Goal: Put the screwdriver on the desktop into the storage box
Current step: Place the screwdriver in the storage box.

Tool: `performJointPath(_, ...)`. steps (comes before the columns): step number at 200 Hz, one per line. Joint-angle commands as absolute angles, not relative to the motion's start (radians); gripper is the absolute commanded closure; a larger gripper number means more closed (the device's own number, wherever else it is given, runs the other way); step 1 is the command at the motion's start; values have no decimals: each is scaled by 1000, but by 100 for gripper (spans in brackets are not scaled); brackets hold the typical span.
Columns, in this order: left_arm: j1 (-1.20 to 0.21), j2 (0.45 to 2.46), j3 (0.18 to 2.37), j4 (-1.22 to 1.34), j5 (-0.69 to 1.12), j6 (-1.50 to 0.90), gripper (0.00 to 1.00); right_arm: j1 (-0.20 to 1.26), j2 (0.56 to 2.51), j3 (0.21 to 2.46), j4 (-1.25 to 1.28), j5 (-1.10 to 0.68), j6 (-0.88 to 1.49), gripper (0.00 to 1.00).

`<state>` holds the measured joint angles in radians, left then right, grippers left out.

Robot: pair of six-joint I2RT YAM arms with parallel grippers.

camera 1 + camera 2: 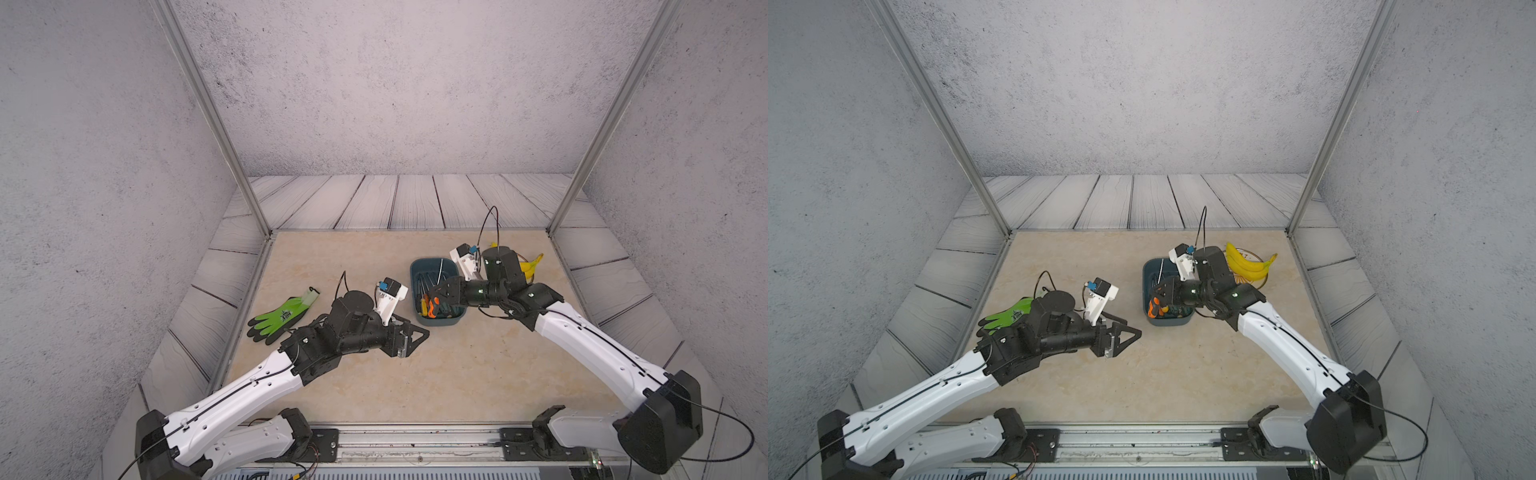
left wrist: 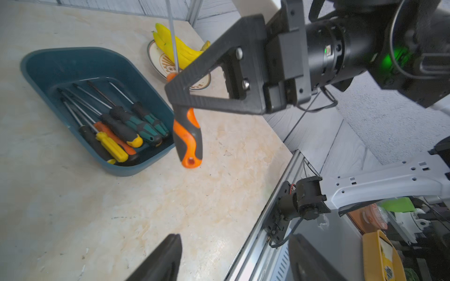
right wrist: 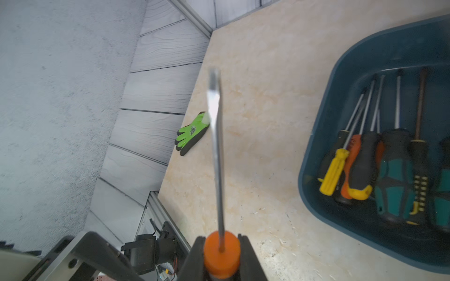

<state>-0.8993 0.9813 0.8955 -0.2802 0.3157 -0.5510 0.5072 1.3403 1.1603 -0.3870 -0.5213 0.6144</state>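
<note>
Orange and grey is showing on the handle of the screwdriver, which the right gripper is clamping near the collar, its black fingers pressing on either side of the orange neck. The tool is hanging roughly upright, handle down and steel shaft pointing up, lifted clear of the desktop. In both top views the handle is overlapping the near end of the storage box; from the left wrist view it is hanging just beside that corner of the box, and whether it is directly above the rim I cannot tell.

Inside the teal box several other screwdrivers are lying side by side, handles toward the near wall, in yellow, orange, black and green.

The left gripper is hovering over bare desktop near the box's near corner, apart from it, and holding nothing; its two fingers are standing wide apart in the left wrist view.

A green and black glove is lying at the left edge of the desktop. Beyond the box, yellow bananas are resting on a round cream plate, partly hidden behind the right arm
</note>
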Motion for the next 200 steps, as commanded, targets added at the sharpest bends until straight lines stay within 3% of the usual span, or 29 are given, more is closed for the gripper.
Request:
performJointPath(1,-894,948,871,-360,232,-573,25,457,1434,1274,-592,-455,514,92)
performJointPath(62,-880,856,811,-459,130,-630,24,387,1778,1657,-1015,-288,294,92)
performJointPath(126,-805,787,772,-535,105,-681,24,379,1999,1776,-1067,-165,264,91)
performJointPath(200,-731,739,721,-533,163,-713,25,375,2170,1894,-1101,-156,259,89)
